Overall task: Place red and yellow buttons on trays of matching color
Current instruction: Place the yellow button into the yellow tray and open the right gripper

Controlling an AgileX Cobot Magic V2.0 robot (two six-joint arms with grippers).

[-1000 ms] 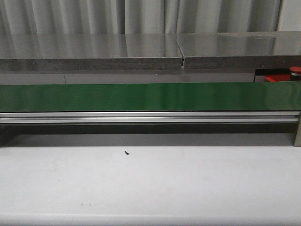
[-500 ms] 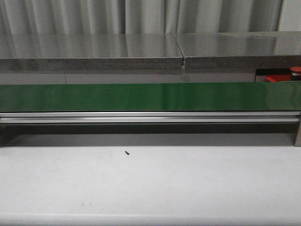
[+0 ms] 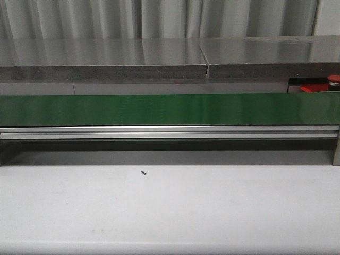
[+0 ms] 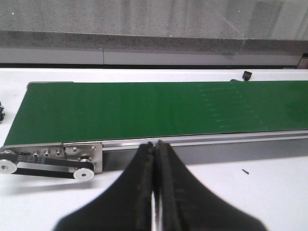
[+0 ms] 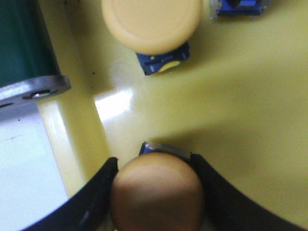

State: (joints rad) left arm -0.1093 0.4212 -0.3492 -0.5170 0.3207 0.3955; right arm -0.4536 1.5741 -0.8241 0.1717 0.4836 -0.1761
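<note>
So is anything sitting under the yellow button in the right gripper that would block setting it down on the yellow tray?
Nothing visible blocks it. The right gripper holds a yellow button over bare yellow tray; another yellow button sits apart.

The belt (image 3: 170, 109) is deep green with a faint sheen, carried on a pale silver metal rail (image 3: 170, 132); the left wrist view shows faint dotted lines across its green (image 4: 144, 113). The table (image 3: 170, 207) is dull white, marked by one black speck (image 3: 143, 171). A red button (image 3: 334, 79) sits over a red tray (image 3: 314, 88). The yellow tray (image 5: 240, 110) is glossy, bearing a pale yellow button (image 5: 151, 21) on a blue base, and another yellow-tan button (image 5: 156, 190) between black fingers (image 5: 91, 202).
</note>
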